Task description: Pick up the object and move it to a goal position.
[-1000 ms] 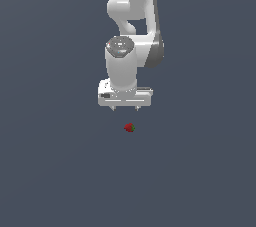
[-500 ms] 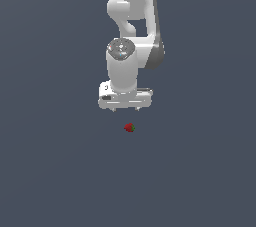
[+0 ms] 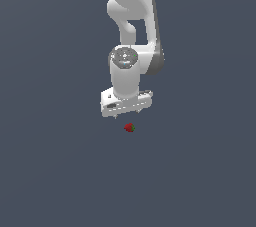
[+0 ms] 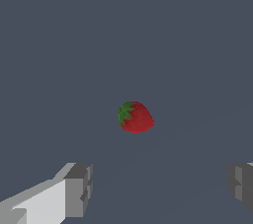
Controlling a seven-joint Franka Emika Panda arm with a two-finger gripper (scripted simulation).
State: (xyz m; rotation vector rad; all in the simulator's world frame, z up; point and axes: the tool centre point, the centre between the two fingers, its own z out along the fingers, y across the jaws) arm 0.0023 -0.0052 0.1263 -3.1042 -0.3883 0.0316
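The object is a tiny red strawberry (image 3: 129, 128) with a green tip, lying on the flat grey floor. In the wrist view the strawberry (image 4: 135, 117) sits in the middle of the picture, green leaves on one side. My white gripper (image 3: 126, 115) hangs just above it in the exterior view, a little toward the exterior view's left. Both fingers (image 4: 78, 190) stand wide apart with nothing between them, so the gripper (image 4: 158, 188) is open. The strawberry lies apart from the fingertips, untouched.
The white arm (image 3: 131, 16) rises from the gripper to the top edge of the exterior view. The plain dark grey floor (image 3: 55, 171) spreads all around.
The gripper has turned slightly about its vertical axis and shifted a little. The strawberry has stayed where it was.
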